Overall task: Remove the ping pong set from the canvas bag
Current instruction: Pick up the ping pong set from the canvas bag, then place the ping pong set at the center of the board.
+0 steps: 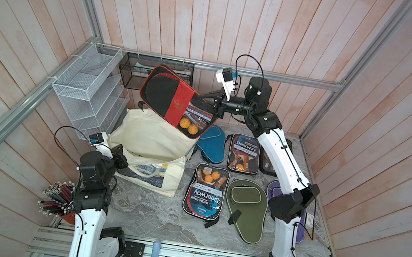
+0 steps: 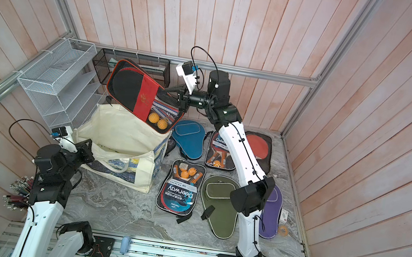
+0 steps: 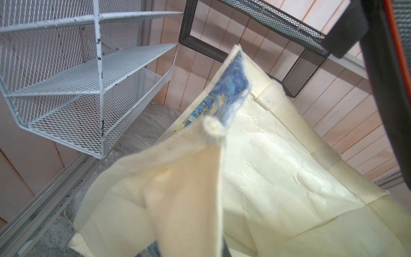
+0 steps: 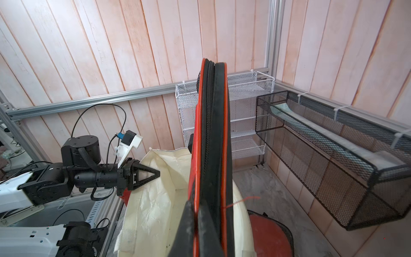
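Note:
The ping pong set [image 1: 173, 98] [image 2: 137, 89], a black and red zip case with orange balls showing through its mesh, hangs tilted in the air above the canvas bag [image 1: 152, 137] [image 2: 119, 131]. My right gripper [image 1: 205, 98] [image 2: 170, 90] [image 4: 195, 204] is shut on the case's red-piped edge [image 4: 211, 133]. The cream bag stands open on the table, its blue-and-yellow print facing front. My left gripper [image 1: 121, 156] [image 2: 85, 148] [image 4: 155, 173] is shut on the bag's near rim. In the left wrist view the bag cloth [image 3: 278, 166] hides the fingers, and the case [image 3: 389, 89] shows at one side.
Other paddle cases lie on the marble table to the right of the bag: a blue one [image 1: 212, 143], two Deerway sets [image 1: 244, 154] [image 1: 205, 191], a green one [image 1: 246, 209], a purple one [image 2: 271, 213]. A white wire shelf [image 1: 87, 86] and black mesh basket [image 1: 135, 72] hang behind. A pencil cup [image 1: 57, 197] stands front left.

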`<state>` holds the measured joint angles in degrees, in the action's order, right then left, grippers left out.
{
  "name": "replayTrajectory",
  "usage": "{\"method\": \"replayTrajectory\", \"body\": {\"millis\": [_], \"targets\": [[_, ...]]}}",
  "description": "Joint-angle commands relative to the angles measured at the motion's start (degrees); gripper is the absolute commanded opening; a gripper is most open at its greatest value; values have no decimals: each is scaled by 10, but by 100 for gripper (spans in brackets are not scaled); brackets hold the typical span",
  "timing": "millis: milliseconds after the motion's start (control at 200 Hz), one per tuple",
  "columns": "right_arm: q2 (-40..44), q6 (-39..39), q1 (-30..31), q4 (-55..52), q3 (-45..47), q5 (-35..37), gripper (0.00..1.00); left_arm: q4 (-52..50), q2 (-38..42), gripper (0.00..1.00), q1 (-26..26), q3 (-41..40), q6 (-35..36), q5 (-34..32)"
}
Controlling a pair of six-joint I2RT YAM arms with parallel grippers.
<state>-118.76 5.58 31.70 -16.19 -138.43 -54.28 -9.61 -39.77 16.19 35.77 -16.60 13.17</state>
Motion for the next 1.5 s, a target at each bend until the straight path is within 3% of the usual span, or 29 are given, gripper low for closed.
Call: {"method": "replayTrajectory", "body": {"millis": [0,380,640,940,1275,1495], "targets": [[58,-8,-23,62,-1,13,0,28,3,0,2,5,2,-2],[204,-20,-131,81,209,63,0,37,-28,0,2,110,16,-15],[302,1,-173,135,390,83,0,94,-103,0,2,215,11,40],[365,5,-173,145,542,94,0,170,-171,0,-2,306,-41,112],[387,26,-169,151,620,80,0,211,-211,0,-16,361,-48,118],[350,4,-64,120,618,82,0,217,-238,0,-22,394,-30,112]]}}
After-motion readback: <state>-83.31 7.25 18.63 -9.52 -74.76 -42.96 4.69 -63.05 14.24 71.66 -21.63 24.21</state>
